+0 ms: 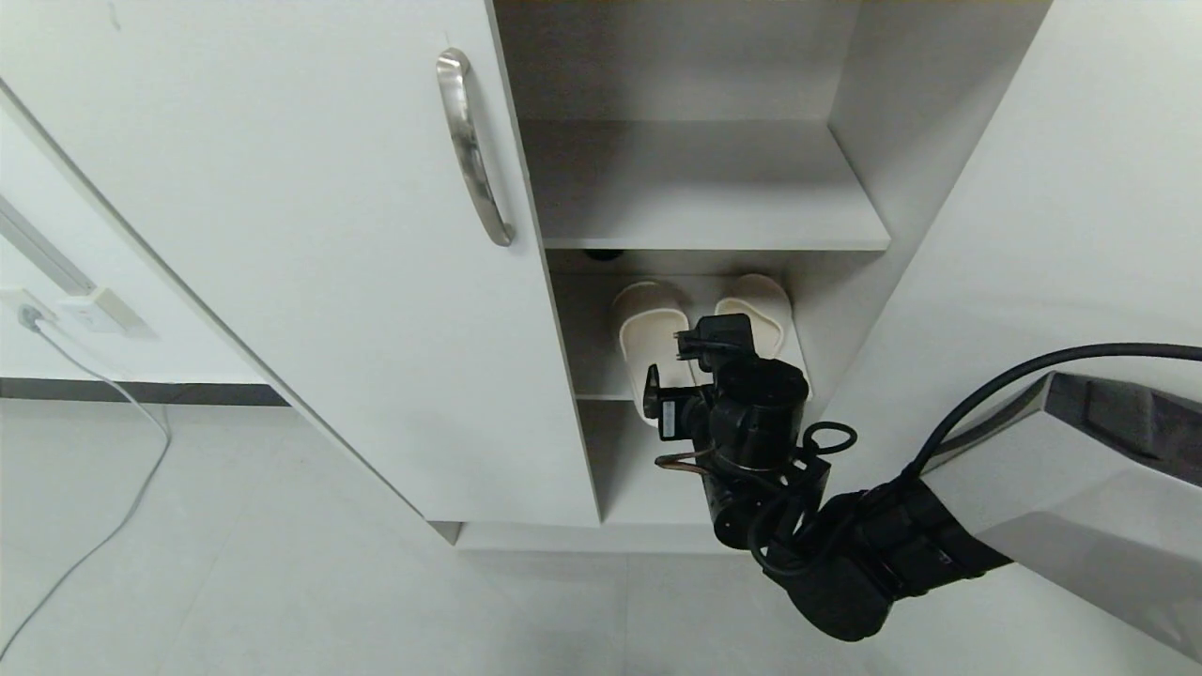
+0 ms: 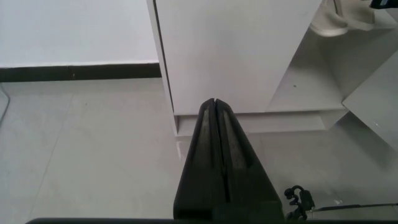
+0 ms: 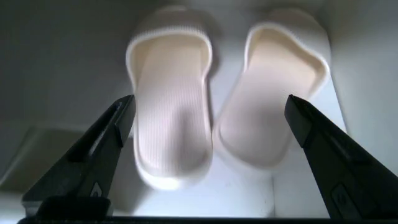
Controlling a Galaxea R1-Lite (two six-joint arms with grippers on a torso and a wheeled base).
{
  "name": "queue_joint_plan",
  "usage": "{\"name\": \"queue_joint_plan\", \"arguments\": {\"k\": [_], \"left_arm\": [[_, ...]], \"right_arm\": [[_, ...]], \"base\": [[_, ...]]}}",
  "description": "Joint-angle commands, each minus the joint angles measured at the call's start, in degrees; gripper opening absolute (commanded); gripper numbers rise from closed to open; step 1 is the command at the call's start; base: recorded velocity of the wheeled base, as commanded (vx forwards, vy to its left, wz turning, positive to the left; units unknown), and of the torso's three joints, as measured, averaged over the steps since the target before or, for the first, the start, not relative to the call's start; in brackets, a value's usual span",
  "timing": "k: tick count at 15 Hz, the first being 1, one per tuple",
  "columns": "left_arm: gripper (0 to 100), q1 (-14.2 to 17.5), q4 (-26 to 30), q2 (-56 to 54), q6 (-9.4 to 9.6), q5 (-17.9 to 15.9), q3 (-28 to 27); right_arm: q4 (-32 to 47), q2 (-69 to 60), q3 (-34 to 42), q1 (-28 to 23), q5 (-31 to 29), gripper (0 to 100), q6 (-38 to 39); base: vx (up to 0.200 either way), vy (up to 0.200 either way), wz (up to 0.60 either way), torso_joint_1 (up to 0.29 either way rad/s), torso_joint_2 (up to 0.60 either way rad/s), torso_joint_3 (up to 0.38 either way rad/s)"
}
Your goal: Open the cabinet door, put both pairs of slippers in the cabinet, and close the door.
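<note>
The 2 slippers (image 3: pixel 174 118) lie side by side on the cabinet's middle shelf (image 1: pixel 582 347); the right tool (image 3: pixel 209 104) stands released before them. Probably light, soft foam: pinch both inner edges together. The left tool (image 2: pixel 214 111) is clenched.

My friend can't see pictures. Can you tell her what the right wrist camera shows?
A pair of cream slippers lies side by side on a white cabinet shelf. The right gripper is open in front of them, one black finger at each side, with nothing gripped.
</note>
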Motion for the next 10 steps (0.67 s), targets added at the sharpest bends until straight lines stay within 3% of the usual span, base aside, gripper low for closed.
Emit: {"name": "queue_joint_plan", "arguments": {"k": [1, 3, 10], "left_arm": [[0, 0.01, -0.02, 0.07, 0.00, -0.02, 0.00], [0, 0.01, -0.02, 0.07, 0.00, -0.02, 0.00], [0, 0.01, -0.02, 0.07, -0.26, 0.07, 0.00]], "right_arm": [[0.01, -0.95, 0.66, 0.65, 0.00, 100, -0.04], [-0.35, -1.04, 1.02, 0.82, 0.00, 100, -0.04], [-2.10, -1.65, 3.39, 0.65, 0.00, 100, -0.04]], "base": [[-0.200, 0.000, 0.00, 0.012, 0.00, 0.002], [-0.200, 0.000, 0.00, -0.005, 0.00, 0.007], [0.000, 0.000, 0.00, 0.000, 0.00, 0.000]]}}
